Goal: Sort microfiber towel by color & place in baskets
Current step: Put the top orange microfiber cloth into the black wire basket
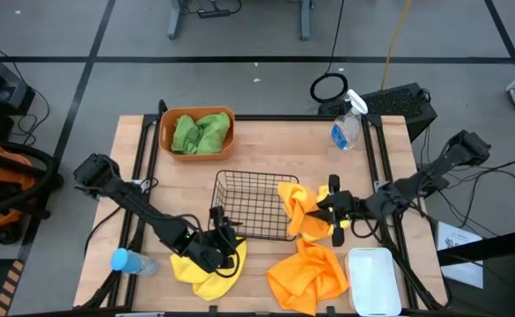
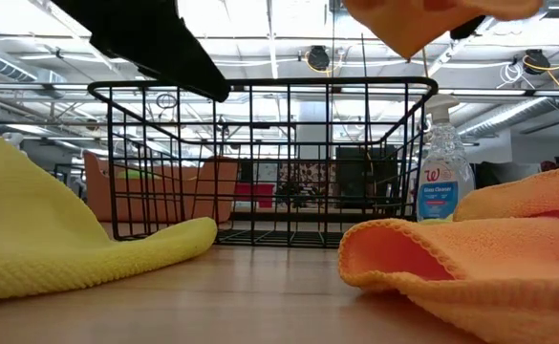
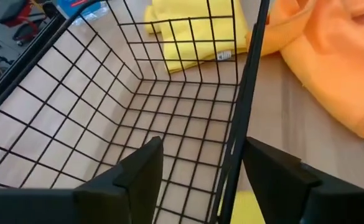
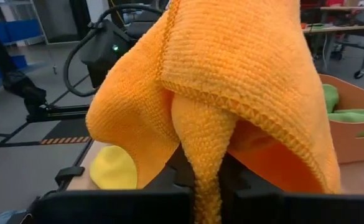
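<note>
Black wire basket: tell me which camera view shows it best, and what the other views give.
The high view shows the black wire basket whole, mid-table between the arms. The low view gives its near side only. The left wrist view looks down into its bare floor past the left gripper at its rim. The right wrist view is blocked by the orange towel.

4 cameras: 1 overhead, 1 at table-top level, 1 on each wrist.

The high view looks straight down on the whole table (image 1: 266, 141). The low view sits at the table's surface near its front edge, facing level through the black wire basket (image 2: 260, 162) toward the room behind. The left wrist view looks close down into that basket (image 3: 169, 118), a thing all 3 share. The right wrist view is almost filled by an orange towel (image 4: 231, 81), also seen from above (image 1: 305, 211).
</note>
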`<control>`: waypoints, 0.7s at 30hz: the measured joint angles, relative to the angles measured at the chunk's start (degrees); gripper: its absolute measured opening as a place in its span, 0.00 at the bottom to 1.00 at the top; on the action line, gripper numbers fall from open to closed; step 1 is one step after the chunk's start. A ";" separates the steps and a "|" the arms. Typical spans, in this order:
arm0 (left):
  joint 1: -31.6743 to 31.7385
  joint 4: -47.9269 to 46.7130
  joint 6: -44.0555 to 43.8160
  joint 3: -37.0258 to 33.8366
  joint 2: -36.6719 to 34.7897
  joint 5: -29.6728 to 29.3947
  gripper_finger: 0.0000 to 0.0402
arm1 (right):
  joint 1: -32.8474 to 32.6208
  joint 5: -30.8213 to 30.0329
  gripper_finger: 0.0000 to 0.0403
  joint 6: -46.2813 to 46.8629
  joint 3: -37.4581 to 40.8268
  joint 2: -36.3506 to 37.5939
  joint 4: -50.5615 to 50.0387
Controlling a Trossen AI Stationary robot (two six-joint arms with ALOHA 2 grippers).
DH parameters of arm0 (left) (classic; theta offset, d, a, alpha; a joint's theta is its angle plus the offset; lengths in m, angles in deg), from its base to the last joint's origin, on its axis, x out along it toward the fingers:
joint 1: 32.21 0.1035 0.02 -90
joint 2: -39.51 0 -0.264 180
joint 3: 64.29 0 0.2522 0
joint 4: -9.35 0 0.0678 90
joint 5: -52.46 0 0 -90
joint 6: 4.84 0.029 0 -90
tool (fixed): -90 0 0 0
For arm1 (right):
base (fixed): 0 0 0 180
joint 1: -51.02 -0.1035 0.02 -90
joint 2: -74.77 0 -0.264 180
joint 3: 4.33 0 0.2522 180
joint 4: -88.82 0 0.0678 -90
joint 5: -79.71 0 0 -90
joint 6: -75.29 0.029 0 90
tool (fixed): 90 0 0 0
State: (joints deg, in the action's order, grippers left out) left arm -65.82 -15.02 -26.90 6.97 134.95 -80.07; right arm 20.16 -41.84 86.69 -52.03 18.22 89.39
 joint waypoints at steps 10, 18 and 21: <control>2.33 3.37 -0.08 -0.02 0.61 1.59 0.56 | -1.64 -0.49 0.02 -0.34 0.00 -1.37 1.77; 3.28 4.74 -1.57 0.00 0.59 0.89 0.56 | -1.67 -2.84 0.02 -1.57 0.00 -1.36 1.64; 3.24 5.21 -1.40 0.00 0.59 0.70 0.56 | -1.67 -3.12 0.02 -1.57 0.00 -1.36 1.62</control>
State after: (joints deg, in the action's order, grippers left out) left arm -62.57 -9.81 -28.30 6.97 135.54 -79.37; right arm 18.49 -44.96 85.12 -52.03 16.86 91.00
